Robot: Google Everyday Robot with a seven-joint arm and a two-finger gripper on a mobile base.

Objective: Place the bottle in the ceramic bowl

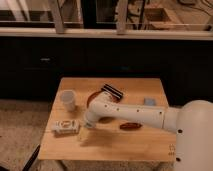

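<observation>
One white arm (135, 114) covers much of the ceramic bowl (92, 98) beyond the bottle (66, 127); a cup (67, 100) stands behind the bottle. The gripper (89, 123), whether apart or together impossible to tell, hangs just beside the bottle, which lies flat, white and pale-labelled.

Wooden bench (150, 145) on speckled floor (20, 130), white cup (68, 100) upright near the left edge, dark striped packet (112, 92) at the back, blue-grey block (149, 101) right, dark red oblong (130, 126) mid-bench.

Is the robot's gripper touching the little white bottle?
Cannot tell: the camera view shows the gripper close beside the bottle, with neither gap nor contact plain.
</observation>
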